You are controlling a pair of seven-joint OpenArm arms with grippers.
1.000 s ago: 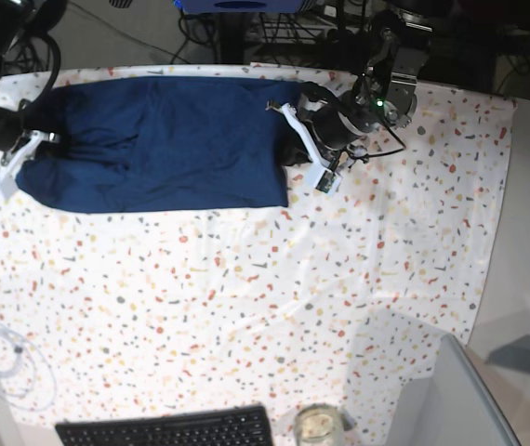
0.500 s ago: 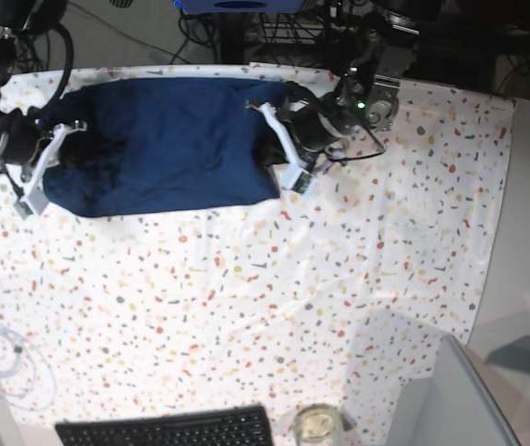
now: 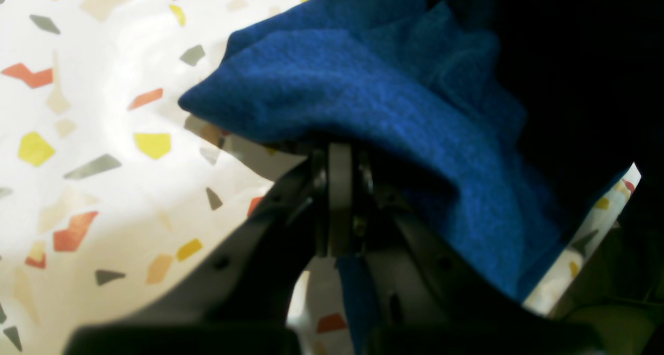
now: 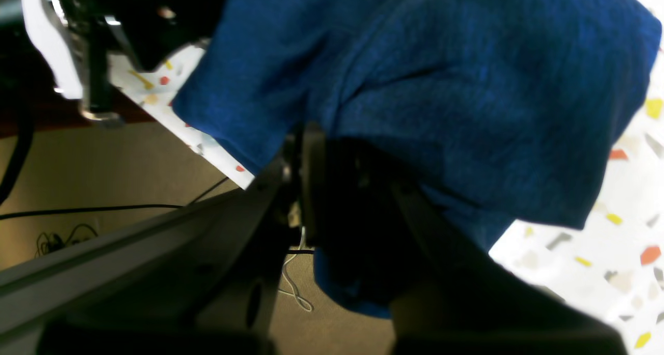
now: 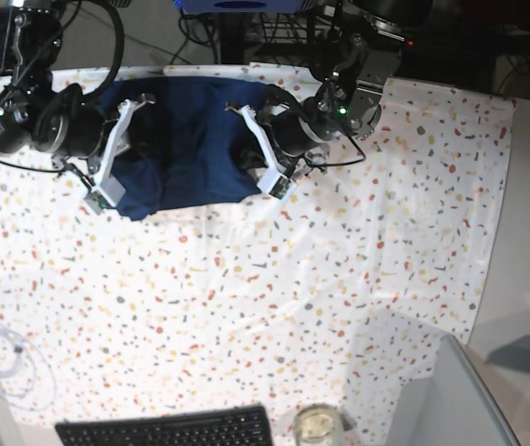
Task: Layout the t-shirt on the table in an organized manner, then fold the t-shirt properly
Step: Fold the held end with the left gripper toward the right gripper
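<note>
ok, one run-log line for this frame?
phase: folding | left gripper: shut on t-shirt edge | right gripper: shut on t-shirt edge | shirt: bunched between arms, far side of table

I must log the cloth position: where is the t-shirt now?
In the base view the t-shirt lies bunched at the table's far edge, between the left pincer and right pincer.

A plain dark navy t-shirt (image 5: 191,139) lies on the white table (image 5: 339,279) cloth flecked red, orange, grey and yellow.
</note>
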